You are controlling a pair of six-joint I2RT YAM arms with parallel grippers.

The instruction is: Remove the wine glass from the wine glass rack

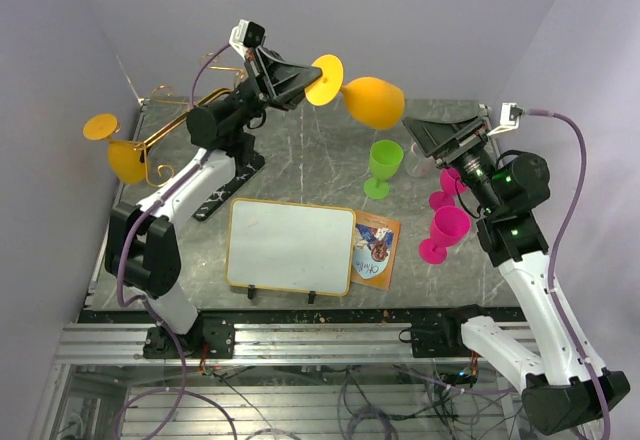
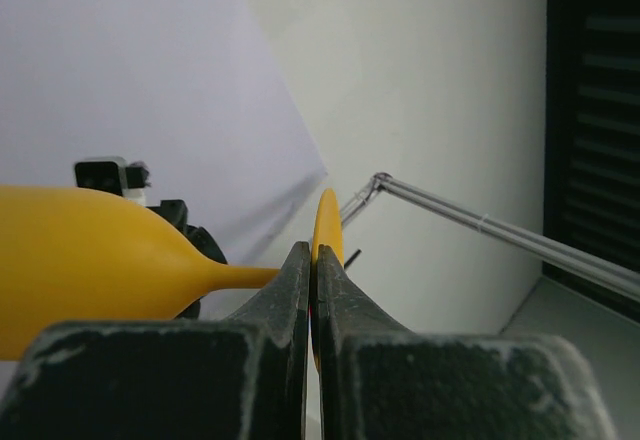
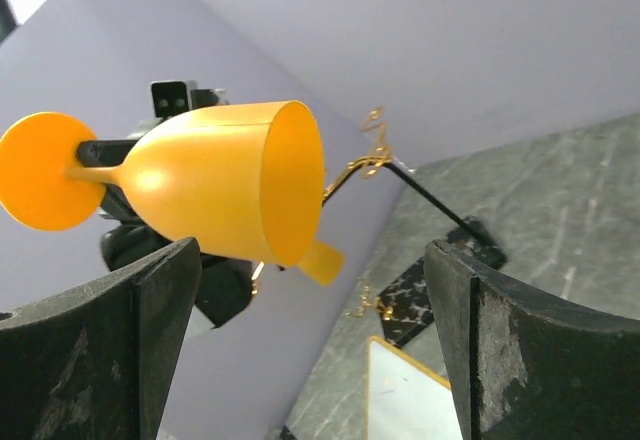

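Note:
My left gripper (image 1: 308,80) (image 2: 312,252) is shut on the thin foot of a yellow wine glass (image 1: 372,102) (image 2: 90,270), holding it on its side high above the table, clear of the rack. The bowl's mouth points towards my right gripper (image 1: 420,140) (image 3: 310,260), which stands open just short of the rim; the wine glass (image 3: 210,185) lies above and slightly left of the gap between its fingers. At the back left stands the wine glass rack (image 1: 222,188) (image 3: 420,295), with gold wire arms (image 1: 170,125). A second yellow glass (image 1: 125,158) hangs from it.
A green glass (image 1: 384,165) stands upright at mid-table. Two pink glasses (image 1: 445,230) (image 1: 443,197) stand beside my right arm. A framed whiteboard (image 1: 290,245) and a picture card (image 1: 377,248) lie near the front edge. Purple walls enclose the back and sides.

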